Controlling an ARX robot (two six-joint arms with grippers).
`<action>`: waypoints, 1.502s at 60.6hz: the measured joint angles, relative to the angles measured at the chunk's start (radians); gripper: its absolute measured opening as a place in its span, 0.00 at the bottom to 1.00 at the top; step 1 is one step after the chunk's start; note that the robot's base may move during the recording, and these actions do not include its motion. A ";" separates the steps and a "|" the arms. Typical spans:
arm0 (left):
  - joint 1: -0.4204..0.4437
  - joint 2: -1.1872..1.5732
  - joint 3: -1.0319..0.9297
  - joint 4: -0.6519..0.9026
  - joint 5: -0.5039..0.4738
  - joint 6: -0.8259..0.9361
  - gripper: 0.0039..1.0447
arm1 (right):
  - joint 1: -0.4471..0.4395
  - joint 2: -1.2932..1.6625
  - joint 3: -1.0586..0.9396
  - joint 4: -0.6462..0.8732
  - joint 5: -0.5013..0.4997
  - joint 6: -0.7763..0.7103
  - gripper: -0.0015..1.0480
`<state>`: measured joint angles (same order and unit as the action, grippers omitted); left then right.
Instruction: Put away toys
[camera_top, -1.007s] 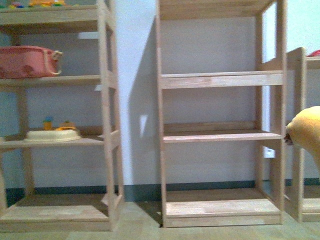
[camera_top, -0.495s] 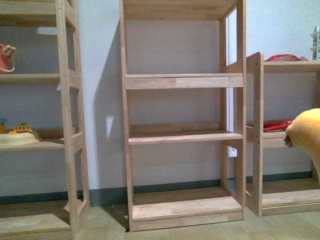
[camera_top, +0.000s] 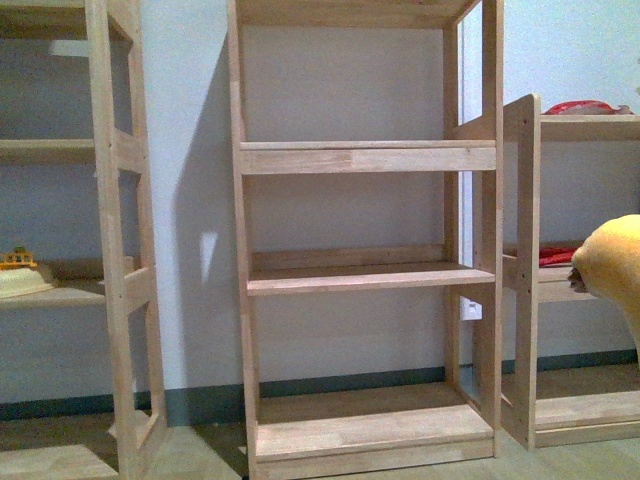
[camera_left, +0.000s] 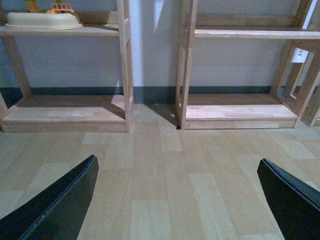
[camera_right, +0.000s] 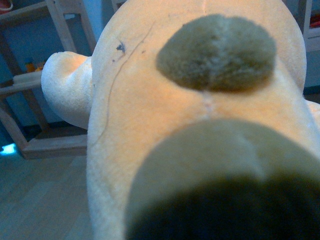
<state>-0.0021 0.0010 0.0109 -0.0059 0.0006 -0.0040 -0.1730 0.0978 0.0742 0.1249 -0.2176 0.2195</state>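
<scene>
The orange-yellow plush animal (camera_top: 612, 262) hangs in the air at the right edge of the front view, level with the middle shelves. It fills the right wrist view (camera_right: 150, 100), showing two grey-green patches and a paler cream limb (camera_right: 65, 85). My right gripper is shut on the plush animal, and its fingers are hidden behind the plush. My left gripper (camera_left: 177, 200) is open above the bare floor, with its two black fingers (camera_left: 60, 205) wide apart and nothing between them.
A bare wooden shelf unit (camera_top: 365, 277) stands straight ahead against the wall. The left unit holds a cream bowl with small toys (camera_left: 42, 20). A lower unit at the right carries red items (camera_top: 558, 256). Pale plank floor (camera_left: 160, 165) lies before the shelves.
In the front view the shelves have slid leftwards, so the view has turned right. The pink basket has left the picture. The plush stays at the right edge.
</scene>
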 joint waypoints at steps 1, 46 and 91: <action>0.000 0.000 0.000 0.000 0.000 0.000 0.95 | 0.000 0.000 0.000 0.000 0.000 0.000 0.18; 0.001 -0.002 0.000 0.000 -0.004 0.000 0.95 | 0.002 0.000 0.000 0.000 -0.008 -0.002 0.18; 0.001 -0.001 0.000 0.000 0.000 0.000 0.95 | 0.001 0.000 0.000 0.000 -0.001 -0.002 0.18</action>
<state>-0.0010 -0.0002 0.0109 -0.0059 0.0002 -0.0040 -0.1719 0.0982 0.0742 0.1249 -0.2184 0.2172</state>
